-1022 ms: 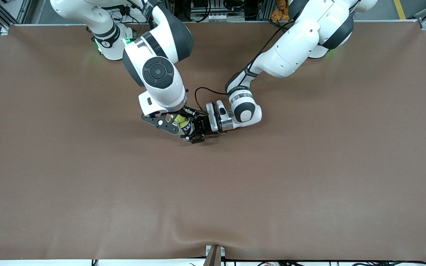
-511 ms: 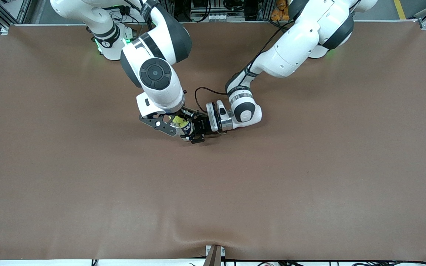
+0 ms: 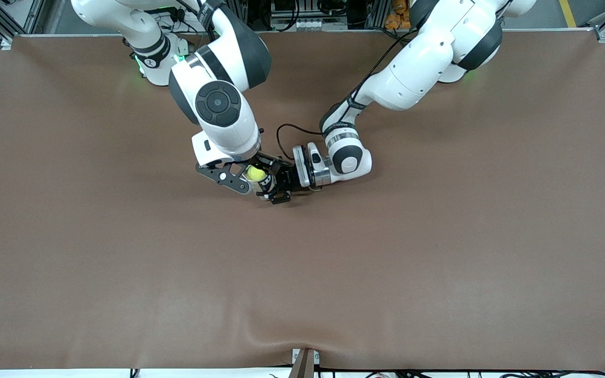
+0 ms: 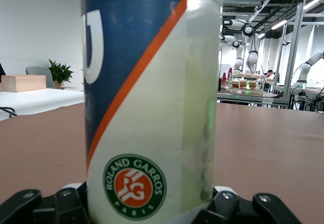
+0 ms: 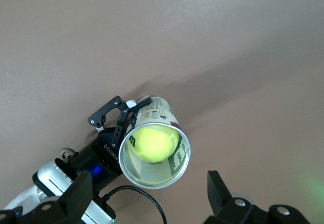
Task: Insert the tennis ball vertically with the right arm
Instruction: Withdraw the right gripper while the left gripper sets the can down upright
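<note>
The right hand, fingers apart, hovers over the upright clear tennis-ball can; the yellow-green tennis ball sits inside. The left hand clamps the can.

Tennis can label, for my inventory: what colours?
Blue, orange stripe, white on the can; left wrist view.

Table: 1 can, upright, mid-table, open mouth up. Tennis ball: 1, inside the can. Left gripper: clasped round the can, from the side toward the left arm's end. Right gripper: directly over the can's mouth, fingers spread, holding nothing.
</note>
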You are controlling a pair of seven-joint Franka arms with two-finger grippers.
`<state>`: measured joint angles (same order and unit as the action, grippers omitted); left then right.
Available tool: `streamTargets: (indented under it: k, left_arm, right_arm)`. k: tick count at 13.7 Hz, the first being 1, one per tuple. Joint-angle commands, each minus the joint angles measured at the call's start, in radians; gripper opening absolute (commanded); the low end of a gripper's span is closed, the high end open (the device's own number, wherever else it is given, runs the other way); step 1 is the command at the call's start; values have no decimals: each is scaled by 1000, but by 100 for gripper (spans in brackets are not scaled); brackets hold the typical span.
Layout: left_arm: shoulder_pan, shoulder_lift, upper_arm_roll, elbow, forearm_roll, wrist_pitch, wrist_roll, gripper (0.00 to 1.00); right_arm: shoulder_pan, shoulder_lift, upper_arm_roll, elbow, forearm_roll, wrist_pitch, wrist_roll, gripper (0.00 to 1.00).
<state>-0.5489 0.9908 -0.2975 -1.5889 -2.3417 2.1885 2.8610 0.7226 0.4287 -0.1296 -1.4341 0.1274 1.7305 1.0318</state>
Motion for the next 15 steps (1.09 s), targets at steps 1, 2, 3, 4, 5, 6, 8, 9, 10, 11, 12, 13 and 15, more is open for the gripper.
streamTargets:
  k: [1, 2, 3, 4, 5, 6, 8, 9, 10, 11, 12, 13, 15]
  left_arm:
    - [14, 46, -28, -3, -88, -7, 394, 62]
    - [14, 46, -28, -3, -88, -7, 393, 68]
    - [14, 48, -28, -3, -88, -7, 391, 70]
    - [14, 48, -28, -5, -88, -7, 386, 75]
    - [14, 48, -28, -5, -88, -7, 386, 77]
    - [14, 48, -28, -5, -90, -7, 386, 100]
    - [15, 46, -28, -8, -90, -7, 380, 100]
    - [15, 45, -28, -9, -88, -6, 367, 100]
    - [17, 39, -28, -14, -87, -6, 354, 100]
    - [21, 32, -28, -25, -87, -6, 348, 100]
    - [26, 29, -28, -34, -87, -6, 340, 100]
    - [27, 26, -29, -43, -85, -6, 328, 100]
    - [33, -6, -32, -80, -85, -4, 308, 100]
  right_arm:
    - [-63, -25, 8, 62, -3, -84, -21, 100]
    - [-90, -28, 5, 92, -3, -138, -66, 100]
    - [-112, -37, 4, 122, -5, -199, -135, 100]
    - [-139, -66, -2, 141, -9, -251, -218, 100]
    - [-162, -95, -16, 142, -14, -282, -295, 100]
    - [-184, -138, -28, 142, -17, -305, -374, 100]
    - [-222, -188, -45, 136, -18, -363, -513, 100]
    - [-244, -201, -53, 136, -18, -383, -547, 100]
    - [-258, -226, -60, 136, -18, -393, -574, 100]
    - [-268, -258, -67, 124, -26, -393, -587, 100]
    - [-278, -290, -68, 110, -46, -393, -607, 100]
    - [-288, -315, -70, 98, -58, -393, -671, 100]
    - [-331, -367, -70, 54, -74, -391, -784, 100]
